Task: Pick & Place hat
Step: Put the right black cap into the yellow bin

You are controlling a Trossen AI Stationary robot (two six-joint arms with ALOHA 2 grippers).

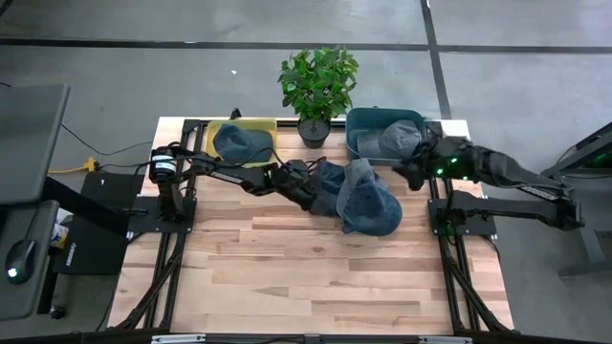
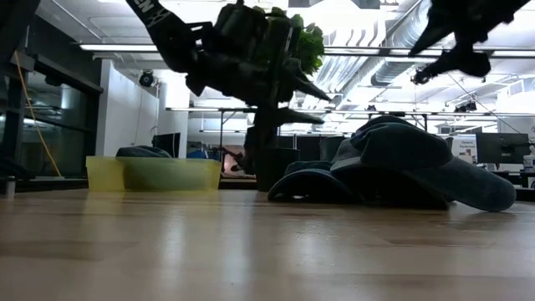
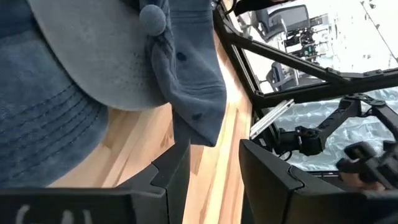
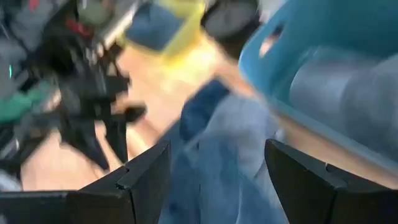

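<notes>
Scene: a pile of denim hats [image 1: 363, 196] lay at the middle of the wooden table [image 1: 316, 277], toward its far side; one hat already lay in the yellow bin [image 1: 258, 126] at far left and one in the blue bin [image 1: 359, 129] at far right, a potted plant [image 1: 317, 84] standing between the two bins
Left gripper [image 1: 311, 189]: reached in from the left to the left edge of the pile, raised off the table in the low view; fingers part-open and empty, a dark blue hat brim [image 3: 196, 99] hanging just ahead of the gap between them
Right gripper [image 1: 413, 175]: moving toward the pile, just near of the blue bin at the pile's far-right side; fingers spread wide, nothing between them
Step in hand: judged as the approach to the next pick by the right arm, with sorting partly done and several hats still heaped
Next move: calls for the right gripper to descend and advance so a single brim edge enters the gap, then to close on that layer alone, since the hats overlapped
Orientation: the pile's long axis ran from far-left to near-right; the topmost baseball cap [image 1: 371, 205] lay at the near-right end, crown tilted toward far, brim spreading toward the near side
Risk: a neighbouring hat might drag along
</notes>
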